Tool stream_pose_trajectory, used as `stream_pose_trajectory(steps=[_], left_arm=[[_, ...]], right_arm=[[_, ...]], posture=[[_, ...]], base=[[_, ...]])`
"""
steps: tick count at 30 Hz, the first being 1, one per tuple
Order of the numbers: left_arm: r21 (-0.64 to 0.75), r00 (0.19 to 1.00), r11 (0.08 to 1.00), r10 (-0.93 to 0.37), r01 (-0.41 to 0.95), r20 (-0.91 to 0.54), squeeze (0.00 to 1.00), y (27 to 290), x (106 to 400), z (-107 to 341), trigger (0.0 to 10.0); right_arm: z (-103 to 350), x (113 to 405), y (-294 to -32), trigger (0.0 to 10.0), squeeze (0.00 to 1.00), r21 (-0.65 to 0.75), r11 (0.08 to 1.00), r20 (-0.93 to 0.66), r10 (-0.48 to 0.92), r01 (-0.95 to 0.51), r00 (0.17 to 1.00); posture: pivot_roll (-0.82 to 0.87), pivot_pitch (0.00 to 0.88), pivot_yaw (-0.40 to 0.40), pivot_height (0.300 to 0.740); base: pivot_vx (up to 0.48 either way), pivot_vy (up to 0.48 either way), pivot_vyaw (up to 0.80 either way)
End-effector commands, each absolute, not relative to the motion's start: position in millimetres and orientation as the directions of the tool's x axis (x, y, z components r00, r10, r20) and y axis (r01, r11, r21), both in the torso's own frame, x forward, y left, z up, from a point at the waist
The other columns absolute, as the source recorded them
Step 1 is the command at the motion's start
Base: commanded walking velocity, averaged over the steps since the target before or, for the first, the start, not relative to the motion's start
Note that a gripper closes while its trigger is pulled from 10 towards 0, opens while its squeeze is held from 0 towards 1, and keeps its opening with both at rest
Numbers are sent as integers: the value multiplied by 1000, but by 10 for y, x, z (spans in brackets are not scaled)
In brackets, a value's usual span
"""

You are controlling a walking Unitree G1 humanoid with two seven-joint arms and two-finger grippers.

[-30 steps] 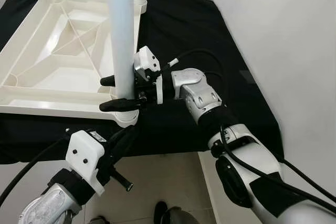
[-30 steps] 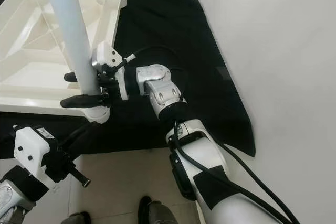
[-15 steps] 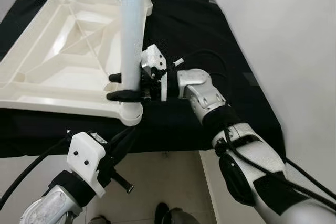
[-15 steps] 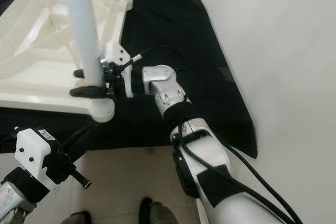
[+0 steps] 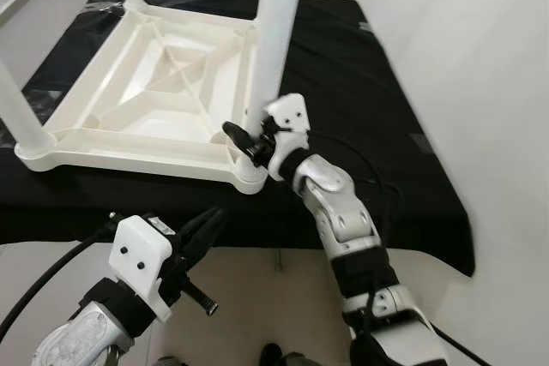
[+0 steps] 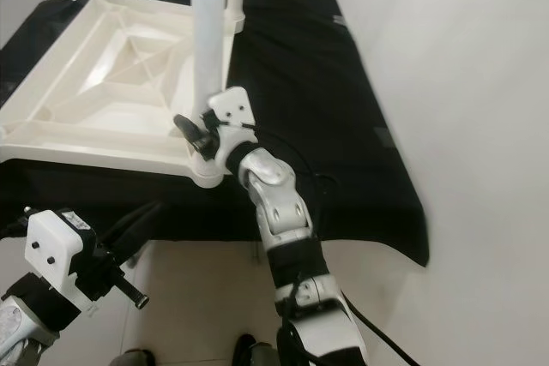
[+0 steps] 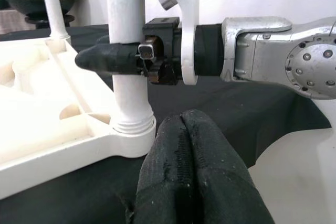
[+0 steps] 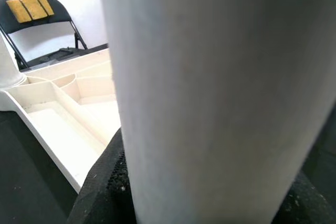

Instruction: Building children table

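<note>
A white plastic children's table top (image 5: 129,117) lies upside down on a counter draped in black cloth (image 5: 360,83), its ribbed underside facing up so the legs can go into the corner sockets. At the near right corner, a white leg (image 5: 273,32) stands upright in its socket (image 5: 249,179). The right tool (image 5: 244,139) is closed around this leg just above the socket, probably to steady or seat it. The left tool (image 7: 191,171), fingers pressed together and holding nothing, hovers above counter height, out past the near edge, near that corner. Other legs (image 5: 17,113) stand in other corners.
</note>
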State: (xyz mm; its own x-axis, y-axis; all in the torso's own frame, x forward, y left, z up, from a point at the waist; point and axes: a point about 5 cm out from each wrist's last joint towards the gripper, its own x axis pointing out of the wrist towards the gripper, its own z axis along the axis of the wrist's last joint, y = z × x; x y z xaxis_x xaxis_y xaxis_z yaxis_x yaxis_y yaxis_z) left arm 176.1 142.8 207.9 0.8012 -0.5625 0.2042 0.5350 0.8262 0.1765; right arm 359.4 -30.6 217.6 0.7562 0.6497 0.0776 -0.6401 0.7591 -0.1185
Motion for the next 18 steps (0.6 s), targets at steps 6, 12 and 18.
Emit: stream_pose_trajectory(steps=[6,12,18], left_arm=[[184,794,820,-571,542,206,0,1399,1786,2109,10000],[184,793,819,-573,544,206,0,1388,1791,2123,10000],[191,794,818,-573,542,201,0,1383,1783,2129,10000]], right_arm=[[2099,3550,-239,10000,1000,-61,722,19,692,-690,722],[2375,3514,-94,10000,0,-115,504,107,863,-856,494],[2442,3431,-5,10000,0,-251,136,16,991,-958,136]], posture=[[167,256,-163,740],[173,259,-164,740],[180,261,-166,740]], base=[[0,0,0],[0,0,0],[0,0,0]])
